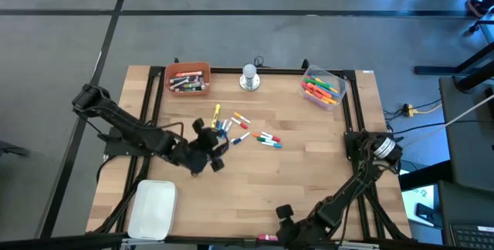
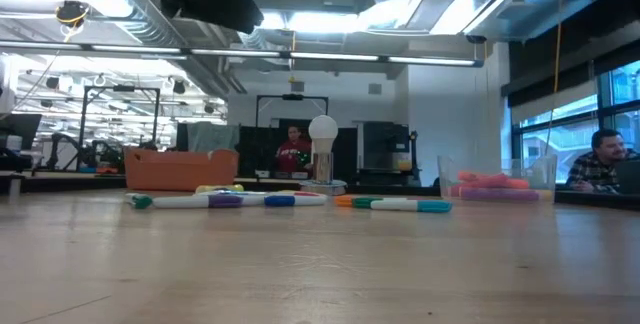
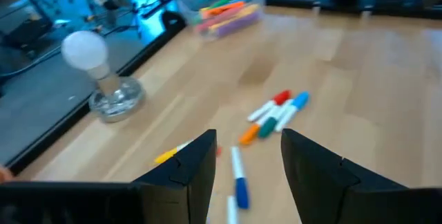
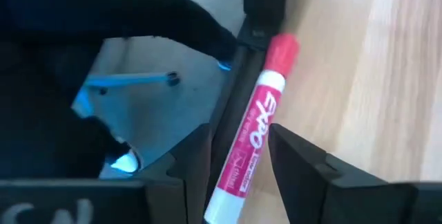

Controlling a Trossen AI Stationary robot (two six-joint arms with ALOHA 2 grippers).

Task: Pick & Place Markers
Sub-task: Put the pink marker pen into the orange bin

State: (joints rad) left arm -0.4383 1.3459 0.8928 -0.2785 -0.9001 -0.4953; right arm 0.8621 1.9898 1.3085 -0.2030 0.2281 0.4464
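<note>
The left gripper [image 1: 218,154] hung over the loose markers [image 1: 239,130] scattered on the middle of the wooden table [image 1: 309,173], at the left end of the scatter. Its two dark fingers [image 3: 190,172] stood apart with nothing between them, and a white marker with a blue cap [image 3: 239,180] lay on the wood just beyond the gap. Farther on lay a small cluster with red, blue, green and orange caps [image 3: 273,117].

The right gripper [image 1: 272,237] sat at the near edge of the table, well away from the scatter. A white marker with a red cap [image 4: 250,131] showed between its fingers [image 4: 304,165]; it was not held yet, the fingers still standing open around it.

At the far edge, an orange bin [image 1: 187,78] held more markers, and a clear bin [image 1: 324,88] held bright ones. Between them stood a bulb-like ornament on a round glass base [image 1: 248,78]. A white tray [image 1: 153,207] lay at the near left corner. In the room behind, a person in red [image 2: 293,151] stood and another sat at the right [image 2: 603,160].
</note>
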